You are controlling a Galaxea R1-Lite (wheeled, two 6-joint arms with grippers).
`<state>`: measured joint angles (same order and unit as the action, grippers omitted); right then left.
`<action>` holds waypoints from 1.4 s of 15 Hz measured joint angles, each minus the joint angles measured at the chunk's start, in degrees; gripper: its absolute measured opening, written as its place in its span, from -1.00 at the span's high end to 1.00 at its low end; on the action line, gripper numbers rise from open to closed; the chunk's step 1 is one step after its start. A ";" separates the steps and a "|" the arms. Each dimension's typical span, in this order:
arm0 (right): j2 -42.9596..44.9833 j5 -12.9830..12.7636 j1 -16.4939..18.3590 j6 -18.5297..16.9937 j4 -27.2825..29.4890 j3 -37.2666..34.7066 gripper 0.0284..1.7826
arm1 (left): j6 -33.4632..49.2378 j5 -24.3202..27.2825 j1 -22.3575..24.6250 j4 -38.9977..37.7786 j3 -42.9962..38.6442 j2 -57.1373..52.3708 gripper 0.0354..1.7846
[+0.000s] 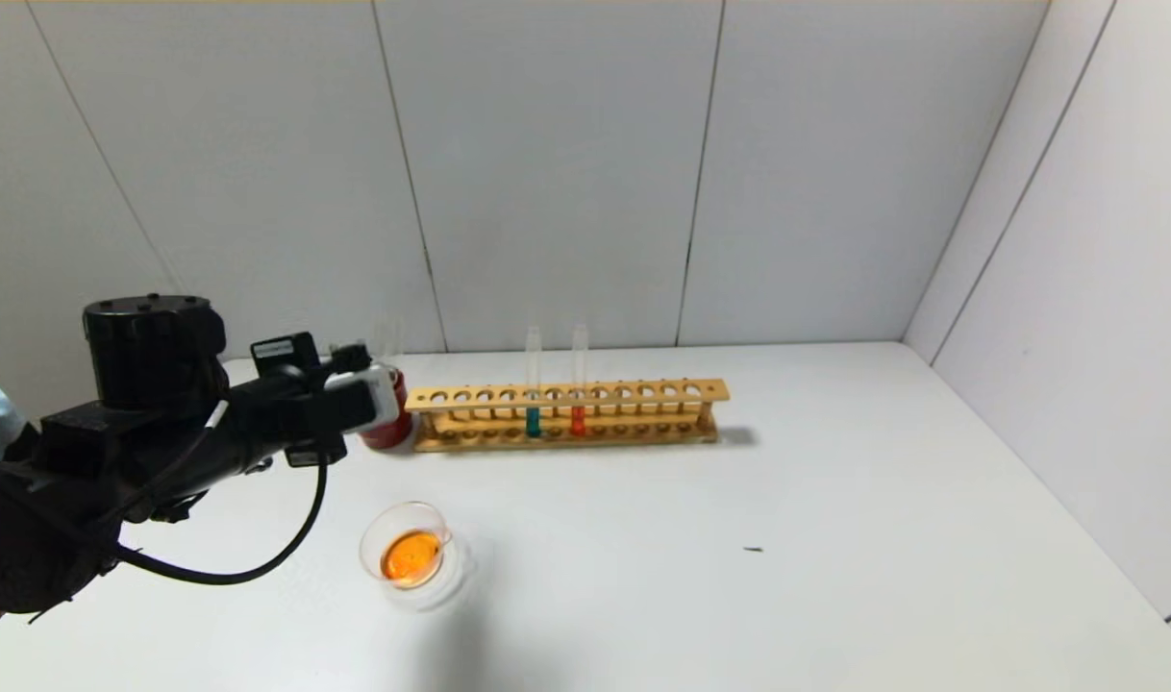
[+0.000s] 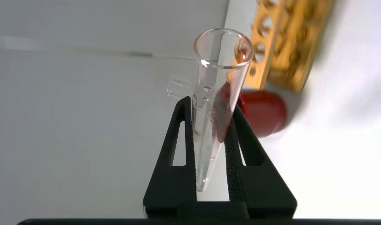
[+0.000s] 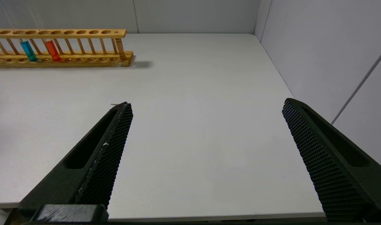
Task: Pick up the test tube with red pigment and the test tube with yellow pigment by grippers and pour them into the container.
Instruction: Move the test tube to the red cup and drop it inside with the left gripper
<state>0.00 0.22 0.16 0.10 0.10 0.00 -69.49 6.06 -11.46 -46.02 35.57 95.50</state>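
While the left gripper [image 2: 209, 106] is clamped on a slim clear glass test tube [image 2: 217, 93] that looks almost drained, only reddish drops and smears cling to its inner wall. In the head view that gripper sits at the middle left of the frame, up against the opaque dark red cup [image 1: 390, 423], which stands just beside the left end of the long wooden test tube rack [image 1: 566, 413].

Counting what stands in the rack: two tubes, one with teal liquid [image 1: 533, 384] and one test tube with red-orange liquid [image 1: 578, 382], side by side near the rack's middle. One small round clear glass dish [image 1: 410, 556] rests on the white table [image 1: 739, 577] in the lower left centre of the head view, well apart from the rack, with a pool of orange liquid in its bottom. I see no tube with bright yellow liquid in any view.

Only the left wrist view shows the held tube clearly, its open mouth toward the top of the frame, with the red cup and rack end blurred behind it at upper right. The right wrist view alone shows the right gripper [image 3: 206, 107], its two textured black fingers [image 3: 112, 147] spread wide over bare table, with the rack far off in the upper left of that frame.
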 joint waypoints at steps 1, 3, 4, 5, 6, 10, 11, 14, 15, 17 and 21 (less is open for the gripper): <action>0.00 0.00 0.02 0.01 0.00 0.00 -0.96 | 7.39 -2.38 -1.21 0.68 1.35 -0.38 0.68; 0.00 0.02 0.02 0.00 0.00 0.00 -0.96 | 21.36 -3.85 -2.49 2.72 4.43 -0.66 0.68; 0.00 0.00 0.05 0.00 -0.02 0.00 -0.96 | 27.48 -3.86 -2.73 3.61 5.79 -0.68 0.68; 0.00 0.00 0.02 0.00 0.00 0.00 -0.96 | 33.66 -3.67 -2.84 4.57 7.23 -0.68 0.68; 0.00 0.00 0.02 0.00 0.00 0.00 -0.96 | 38.34 -3.41 -2.89 5.36 8.67 -0.57 0.68; 0.00 0.00 0.00 0.00 0.00 0.00 -0.96 | 55.91 -2.40 -0.13 5.56 13.41 0.76 0.68; 0.00 0.00 0.00 0.00 0.00 0.00 -0.96 | 60.37 -0.85 0.96 5.47 13.87 1.05 0.68; 0.00 0.02 0.05 -0.02 0.00 0.00 -0.96 | 68.11 5.97 5.49 5.32 15.14 2.51 0.68; 0.00 0.02 0.02 -0.02 0.00 0.00 -0.96 | 68.36 6.58 6.29 4.86 15.51 3.17 0.68; 0.00 0.02 0.00 0.00 0.00 0.00 -0.96 | 68.41 6.50 7.25 3.24 16.30 4.83 0.68; 0.00 0.02 0.00 -0.02 0.00 0.00 -0.96 | 68.22 6.45 8.77 -0.01 17.13 8.44 0.68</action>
<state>0.00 0.24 0.16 0.07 0.10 0.00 -1.27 12.51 -2.69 -46.03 52.70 103.94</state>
